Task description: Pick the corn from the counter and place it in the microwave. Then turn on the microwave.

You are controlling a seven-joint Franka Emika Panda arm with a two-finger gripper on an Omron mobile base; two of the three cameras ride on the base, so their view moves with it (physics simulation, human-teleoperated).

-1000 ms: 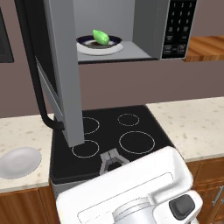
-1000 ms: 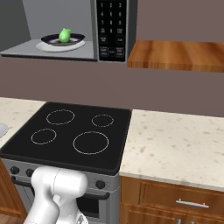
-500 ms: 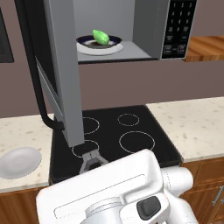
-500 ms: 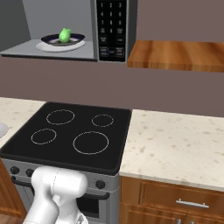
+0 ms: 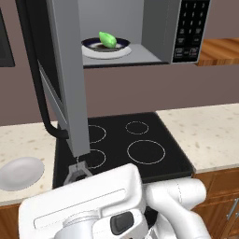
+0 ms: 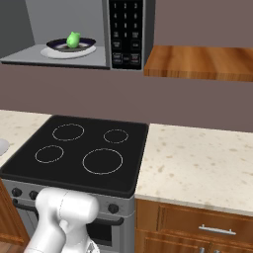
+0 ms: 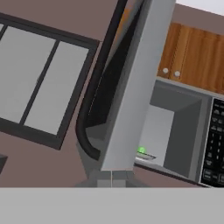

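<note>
Green against the grey cavity, the corn (image 5: 108, 39) lies on a dark plate (image 5: 93, 45) that sits on a white turntable dish inside the microwave (image 5: 158, 32), and we see it again from the right base view (image 6: 73, 39) and as a small green speck in the hand view (image 7: 141, 150). The microwave door (image 5: 67, 74) stands swung wide, its black handle (image 5: 44, 107) curving down its outer face. Our gripper (image 5: 78, 172) hangs high over the black stovetop (image 5: 140, 144), just below the door's bottom corner, with its fingers pressed together and nothing between them; whether the tips touch the door edge we cannot quite tell. A white plate (image 5: 19, 172) rests on the speckled counter (image 5: 207, 133), left of the stovetop.
</note>
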